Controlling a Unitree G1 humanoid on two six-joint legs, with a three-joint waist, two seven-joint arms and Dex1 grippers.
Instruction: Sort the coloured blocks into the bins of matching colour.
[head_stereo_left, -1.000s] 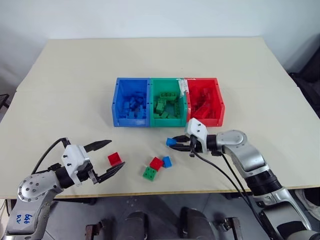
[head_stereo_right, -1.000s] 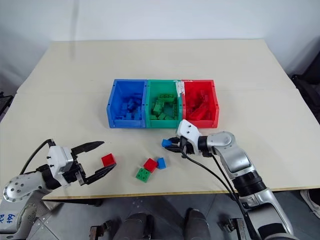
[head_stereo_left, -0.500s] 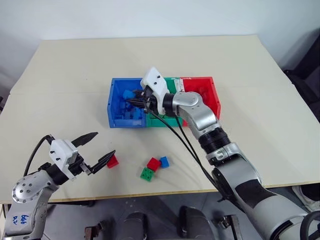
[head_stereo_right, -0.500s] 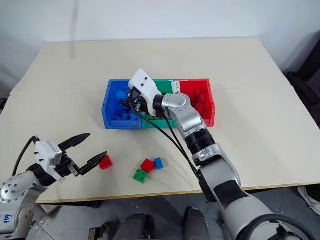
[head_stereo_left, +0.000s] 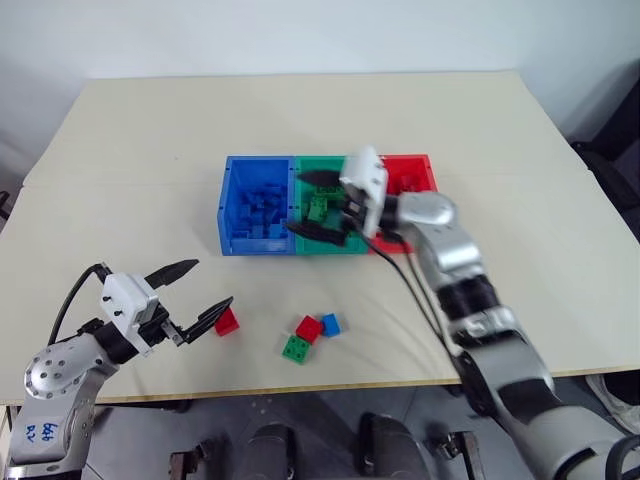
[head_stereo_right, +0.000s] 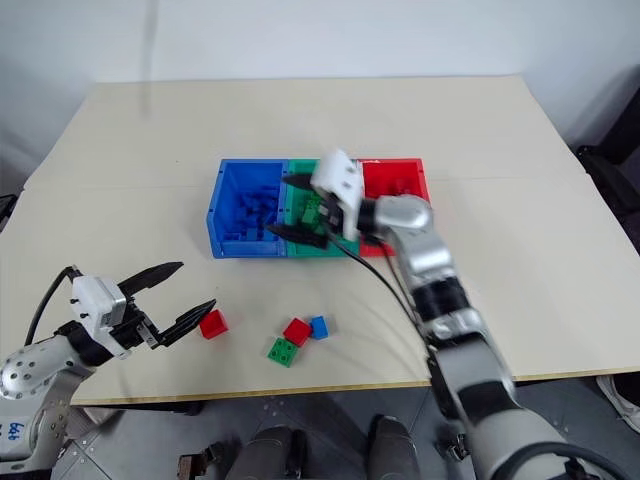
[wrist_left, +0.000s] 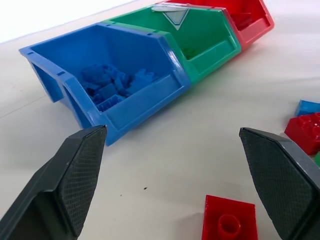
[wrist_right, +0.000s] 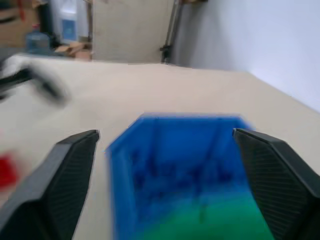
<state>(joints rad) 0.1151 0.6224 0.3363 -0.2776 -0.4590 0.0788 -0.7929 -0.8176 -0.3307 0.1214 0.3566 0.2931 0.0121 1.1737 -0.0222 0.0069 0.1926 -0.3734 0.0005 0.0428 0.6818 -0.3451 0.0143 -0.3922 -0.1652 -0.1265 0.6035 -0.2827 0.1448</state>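
Observation:
Three joined bins stand mid-table: the blue bin (head_stereo_left: 258, 245), the green bin (head_stereo_left: 330, 246) and the red bin (head_stereo_left: 412, 158), each holding several bricks of its own colour. My right gripper (head_stereo_left: 319, 203) hovers over the green bin, pointing toward the blue bin, open and empty. My left gripper (head_stereo_left: 207, 285) is open low at the front left, and a red block (head_stereo_left: 227, 321) lies just beside its near fingertip. Another red block (head_stereo_left: 310, 327), a blue block (head_stereo_left: 331, 324) and a green block (head_stereo_left: 296, 347) cluster near the front edge.
A small white label (wrist_left: 168, 7) sits on the back rim between the green and red bins. The table's front edge (head_stereo_left: 330, 380) runs close in front of the loose blocks. Bare tabletop (head_stereo_left: 540, 250) lies right of the bins.
The right gripper lifted a blue block from the table to the blue bin, opened, and now stands empty over the green bin. The left gripper has hardly moved.

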